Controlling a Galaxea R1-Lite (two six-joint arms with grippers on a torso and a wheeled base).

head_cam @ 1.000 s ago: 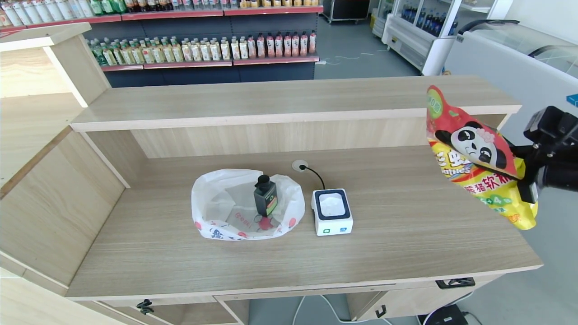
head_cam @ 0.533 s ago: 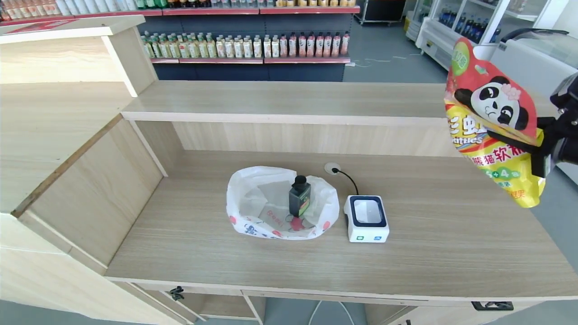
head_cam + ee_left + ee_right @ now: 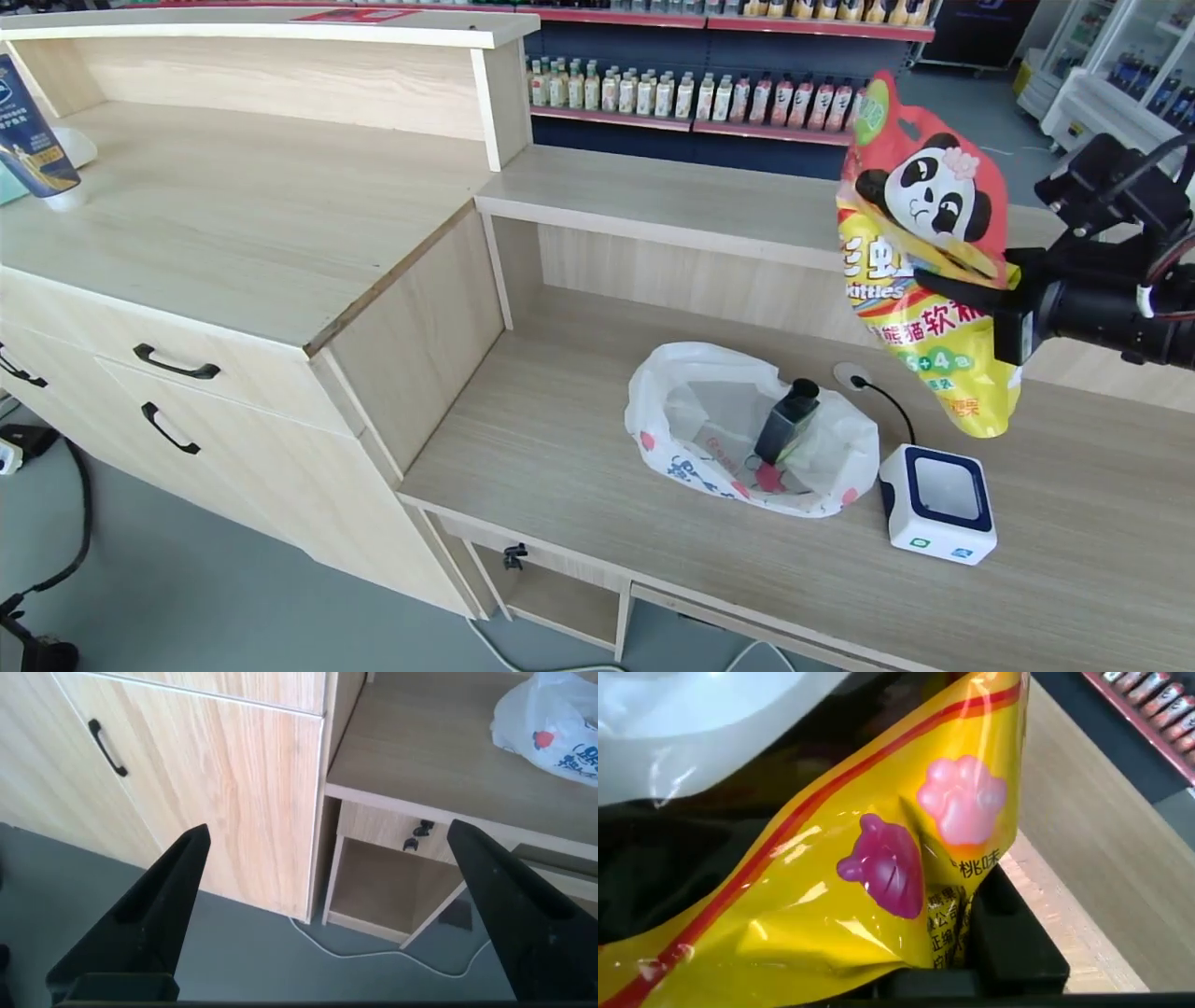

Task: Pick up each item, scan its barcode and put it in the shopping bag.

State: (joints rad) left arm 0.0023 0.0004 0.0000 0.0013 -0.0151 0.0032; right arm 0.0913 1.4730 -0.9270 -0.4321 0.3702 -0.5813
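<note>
A red and yellow candy pouch with a panda face (image 3: 929, 261) hangs in the air above the counter's right part, with my right gripper (image 3: 1013, 313) shut on its middle. The right wrist view has the pouch's yellow back (image 3: 878, 868) pressed between the dark fingers (image 3: 1008, 943). Below it on the counter stands the white barcode scanner (image 3: 938, 504) with its dark-framed window facing up. Left of the scanner lies the open white shopping bag (image 3: 747, 425) with a dark bottle (image 3: 784, 422) leaning inside. My left gripper (image 3: 336, 915) is open, low beside the counter, over the floor.
A raised cabinet with black-handled drawers (image 3: 177, 364) stands left of the counter, with a blue tube (image 3: 33, 131) on top. A back ledge (image 3: 653, 196) runs behind the work surface. The scanner's cable (image 3: 887, 401) leads to a grommet. Shelves of bottles (image 3: 700, 93) stand behind.
The whole head view has swung left, so the camera moved. Against the bag and scanner, the pouch in my right gripper has come nearer, now hanging just above the scanner.
</note>
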